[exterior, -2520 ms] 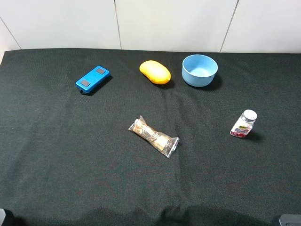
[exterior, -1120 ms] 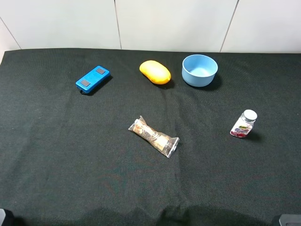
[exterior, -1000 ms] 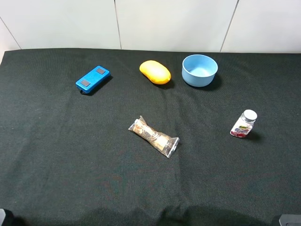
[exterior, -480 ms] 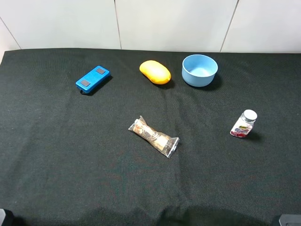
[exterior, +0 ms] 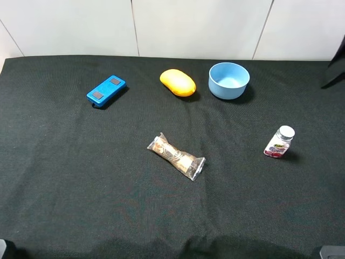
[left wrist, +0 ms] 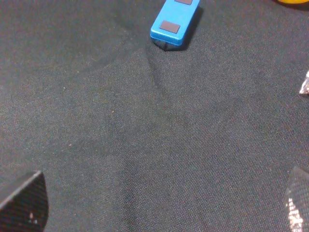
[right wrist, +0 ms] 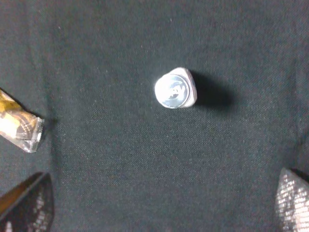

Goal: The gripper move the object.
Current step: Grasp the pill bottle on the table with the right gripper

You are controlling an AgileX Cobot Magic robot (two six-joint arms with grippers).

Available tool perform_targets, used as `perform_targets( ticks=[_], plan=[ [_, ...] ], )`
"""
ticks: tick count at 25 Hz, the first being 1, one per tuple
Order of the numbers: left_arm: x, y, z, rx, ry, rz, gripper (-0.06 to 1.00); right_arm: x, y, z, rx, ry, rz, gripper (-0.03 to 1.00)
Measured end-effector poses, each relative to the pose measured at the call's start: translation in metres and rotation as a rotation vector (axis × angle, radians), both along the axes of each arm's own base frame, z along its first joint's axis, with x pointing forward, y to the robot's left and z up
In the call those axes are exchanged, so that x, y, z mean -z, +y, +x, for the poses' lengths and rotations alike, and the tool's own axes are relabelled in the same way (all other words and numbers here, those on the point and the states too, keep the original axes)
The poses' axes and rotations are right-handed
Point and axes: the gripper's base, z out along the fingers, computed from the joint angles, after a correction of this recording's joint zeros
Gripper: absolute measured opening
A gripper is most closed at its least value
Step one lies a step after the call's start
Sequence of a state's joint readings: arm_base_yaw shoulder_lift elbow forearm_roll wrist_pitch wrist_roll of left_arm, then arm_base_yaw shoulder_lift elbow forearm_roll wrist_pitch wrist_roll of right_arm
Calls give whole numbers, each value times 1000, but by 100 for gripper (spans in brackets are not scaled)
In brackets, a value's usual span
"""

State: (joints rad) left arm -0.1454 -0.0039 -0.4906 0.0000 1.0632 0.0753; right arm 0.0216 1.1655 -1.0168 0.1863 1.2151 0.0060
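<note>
left gripper: jaws wide apart | right gripper: jaws wide apart

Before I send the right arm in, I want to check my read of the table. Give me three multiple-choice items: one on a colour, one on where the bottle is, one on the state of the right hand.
1. The bowl is:
A. red
B. blue
C. white

2. The bottle stands:
A. alone on the cloth, to the right of the snack bar
B. inside the bowl
C. leaning against the snack bar

3. The right hand is:
A. shut on the bottle
B. open and clear of the bottle
C. holding the snack bar

Answers:
1 B: the high view shows a light blue bowl.
2 A: bare cloth surrounds the bottle on all sides.
3 B: the right wrist view shows the hand spread wide and the bottle untouched.
</note>
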Motion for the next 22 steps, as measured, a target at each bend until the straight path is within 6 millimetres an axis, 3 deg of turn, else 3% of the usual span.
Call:
perform_targets(
  ticks=[16, 22],
  plan=[
    [0, 0, 0, 0, 0, 0, 97, 60, 2, 48, 68, 249, 9, 69],
    [0, 0, 0, 0, 0, 0, 97, 87, 16, 64, 66, 306, -24, 69]
  ],
)
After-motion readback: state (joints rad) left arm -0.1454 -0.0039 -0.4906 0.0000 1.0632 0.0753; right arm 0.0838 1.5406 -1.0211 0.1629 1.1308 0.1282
